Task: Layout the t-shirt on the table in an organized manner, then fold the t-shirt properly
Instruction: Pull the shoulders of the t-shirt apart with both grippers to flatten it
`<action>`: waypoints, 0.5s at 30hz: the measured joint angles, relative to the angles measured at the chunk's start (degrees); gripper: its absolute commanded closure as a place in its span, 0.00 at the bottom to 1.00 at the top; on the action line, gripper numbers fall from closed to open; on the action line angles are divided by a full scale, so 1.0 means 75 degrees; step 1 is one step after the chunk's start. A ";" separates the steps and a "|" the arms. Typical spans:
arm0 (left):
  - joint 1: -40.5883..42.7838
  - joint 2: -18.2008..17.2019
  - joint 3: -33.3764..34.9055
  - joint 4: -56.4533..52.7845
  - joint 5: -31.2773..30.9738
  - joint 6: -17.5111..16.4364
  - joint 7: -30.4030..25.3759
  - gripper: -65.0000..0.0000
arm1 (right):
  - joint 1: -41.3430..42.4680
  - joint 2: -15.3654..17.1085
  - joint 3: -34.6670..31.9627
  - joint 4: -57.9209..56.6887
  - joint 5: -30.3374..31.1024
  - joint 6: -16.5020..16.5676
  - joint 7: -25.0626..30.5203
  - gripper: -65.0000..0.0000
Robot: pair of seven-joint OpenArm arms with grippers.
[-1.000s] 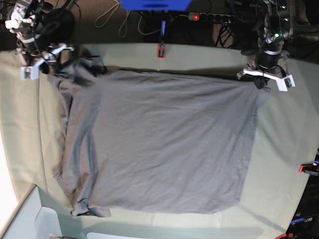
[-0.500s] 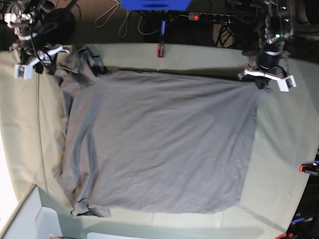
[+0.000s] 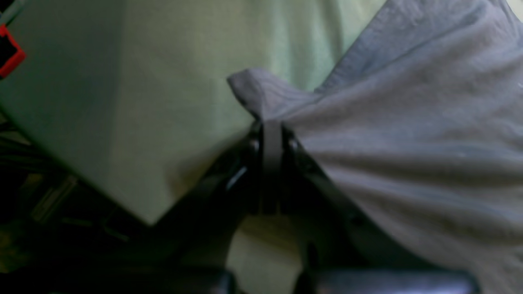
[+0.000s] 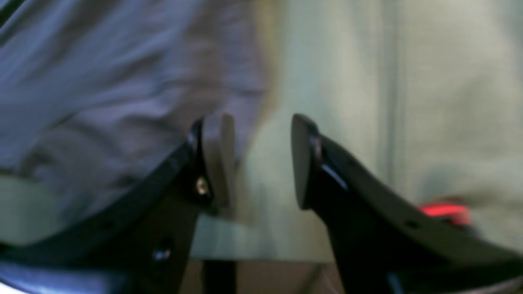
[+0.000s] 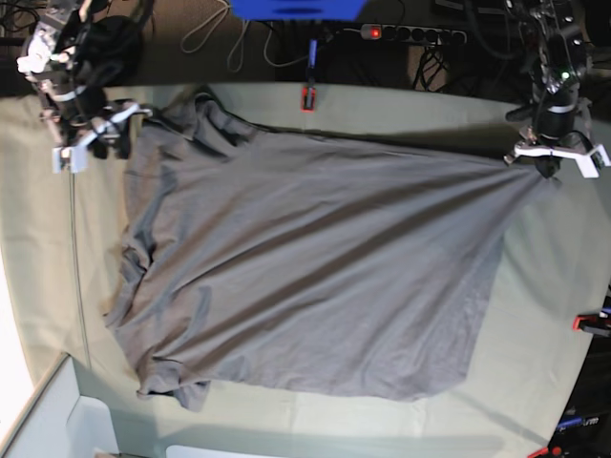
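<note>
The grey t-shirt (image 5: 305, 277) lies spread on the table (image 5: 544, 286), pulled taut toward its far right corner with diagonal creases. My left gripper (image 5: 544, 164) is shut on that corner. The left wrist view shows the fabric (image 3: 408, 143) pinched in the left gripper (image 3: 269, 122), a small tip sticking out above the jaws. My right gripper (image 5: 91, 143) stands open by the shirt's far left corner. In the right wrist view, the right gripper (image 4: 259, 130) has only green cloth between its fingers, with the shirt (image 4: 102, 81) behind the left finger.
Red clamps sit at the table's far edge (image 5: 308, 97) and right edge (image 5: 590, 322); one shows in each wrist view (image 3: 8, 57) (image 4: 443, 210). A white box (image 5: 57, 420) stands at the near left corner. Cables and a power strip (image 5: 410, 33) lie behind the table.
My left gripper moved right with the shirt's corner, stretching the fabric and dragging the shirt rightward. The bunched far left part shifted a little right. My right gripper shifted slightly down and right.
</note>
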 measured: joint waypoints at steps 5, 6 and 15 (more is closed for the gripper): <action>-0.0125 0.0009 0.0017 -0.0017 -0.0003 0.0000 0.0026 1.00 | -0.0175 -0.0321 -0.0012 0.0050 -0.0041 -0.0003 -0.0055 0.58; -0.0128 0.0006 0.0017 -0.0017 0.0000 0.0000 0.0006 1.00 | -0.0169 -0.0347 -0.0017 0.0047 -0.0035 0.0000 -0.0055 0.55; -0.0125 0.0015 0.0020 -0.0020 0.0000 0.0000 0.0009 1.00 | -0.0137 -0.0297 -0.0286 -0.0682 -0.0079 -0.0006 -0.0052 0.45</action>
